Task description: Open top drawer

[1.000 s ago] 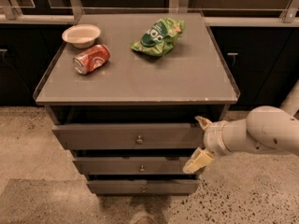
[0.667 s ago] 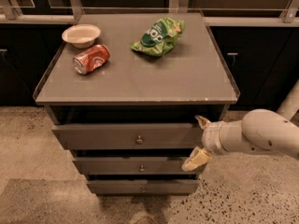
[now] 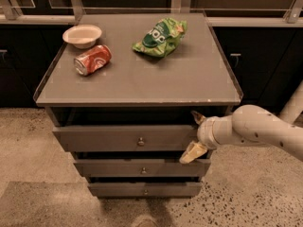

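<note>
The top drawer [image 3: 109,138] is the widest of three dark grey-brown fronts, with a small round knob [image 3: 140,141] at its centre. It stands a little out from under the tabletop, with a dark gap above it. My gripper [image 3: 194,135] is at the drawer front's right end. Its fingers are spread wide, one fingertip [image 3: 196,117] at the front's top edge and the other [image 3: 191,153] at its bottom edge. The white arm [image 3: 255,126] comes in from the right.
On the tabletop [image 3: 189,84] lie a white bowl [image 3: 82,35], a red soda can [image 3: 92,59] on its side and a green chip bag [image 3: 160,37]. Below are the middle drawer [image 3: 142,167] and the bottom drawer [image 3: 144,189]. Dark cabinets stand behind, and the floor is speckled.
The arm has shifted slightly to the left. The gripper stays at the drawer front's right end, and the drawer looks unchanged.
</note>
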